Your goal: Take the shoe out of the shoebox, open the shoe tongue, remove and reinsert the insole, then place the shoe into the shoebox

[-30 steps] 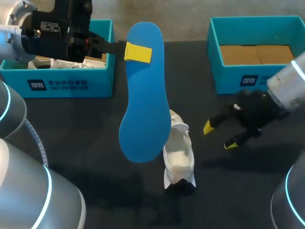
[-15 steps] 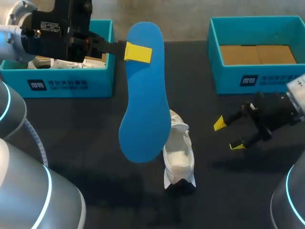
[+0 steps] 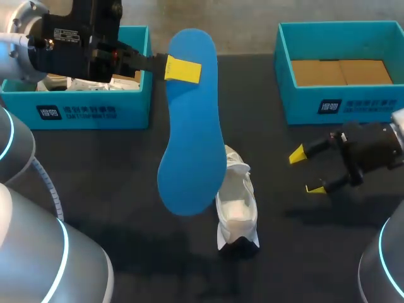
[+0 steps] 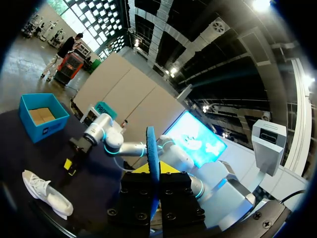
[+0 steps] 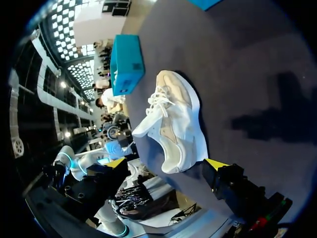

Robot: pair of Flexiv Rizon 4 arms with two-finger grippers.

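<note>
The left pincer (image 3: 182, 69) is pressed together on the blue insole (image 3: 189, 126), pinching it near one end, with one yellow fingertip (image 3: 184, 69) lying flat against the near face. The insole hangs from that grip above the tabletop (image 3: 126, 189), out of the shoe. In the left wrist view it shows edge-on between the fingers. The white shoe (image 3: 237, 208) lies on the tabletop near the middle, outside both boxes. In the head view the free end of the insole overlaps the shoe's upper part, while the left wrist view shows the two apart. The right pincer (image 3: 306, 172) hovers over the tabletop to the right of the shoe, its fingers spread and holding nothing, clear of the shoe. In the right wrist view the shoe lies ahead of it, laces visible. A teal shoebox (image 3: 76, 112) stands at the far left with white paper inside. A second teal box (image 3: 341, 104) stands at the far right, showing a brown cardboard floor.
</note>
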